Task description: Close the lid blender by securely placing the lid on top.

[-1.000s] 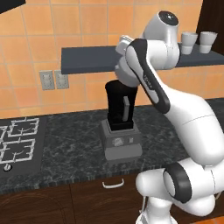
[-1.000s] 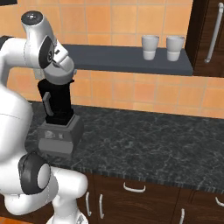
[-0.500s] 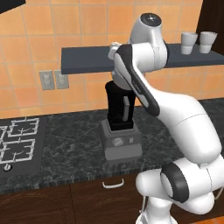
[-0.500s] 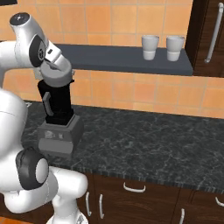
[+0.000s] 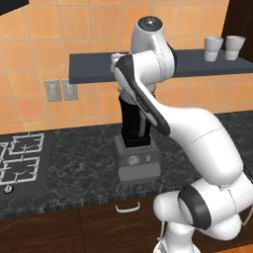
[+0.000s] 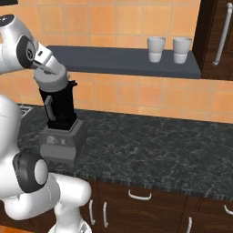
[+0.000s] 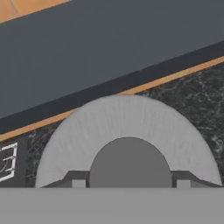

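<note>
Overhead, a dark grey shelf [image 6: 123, 61] runs along the orange tiled wall [image 6: 136, 18], passing close above the blender [image 6: 61, 125] and carrying two white cups [image 6: 168, 49] well off to the right. On the black stone counter [image 6: 154, 145] the blender stands alone: black jar on a boxy grey base with a dial, its grey handle turned toward the arm. To the left sit the stove burners [image 5: 20, 158], apart from the base, and two wall outlets [image 5: 60, 90] hang under the shelf's left end. Dark cabinet doors with pale handles [image 6: 139, 195] line the counter's front.

The gripper [image 7: 130, 181] holds the lid [image 7: 127, 135] from above. In the hand view its two finger tips [image 7: 78, 180] sit on either side of the raised centre knob, pinching it, with the pale disc spreading out beyond them. In the right base view the lid [image 6: 51, 81] is tilted at the jar's top, on its left side; whether it touches the rim I cannot tell. In the left base view the arm [image 5: 148, 99] covers the jar's mouth.

Room is tight upward, the shelf edge lying just beyond the lid in the hand view. Right of the blender the counter stretches open to the tall dark cabinet [image 6: 218, 36].
</note>
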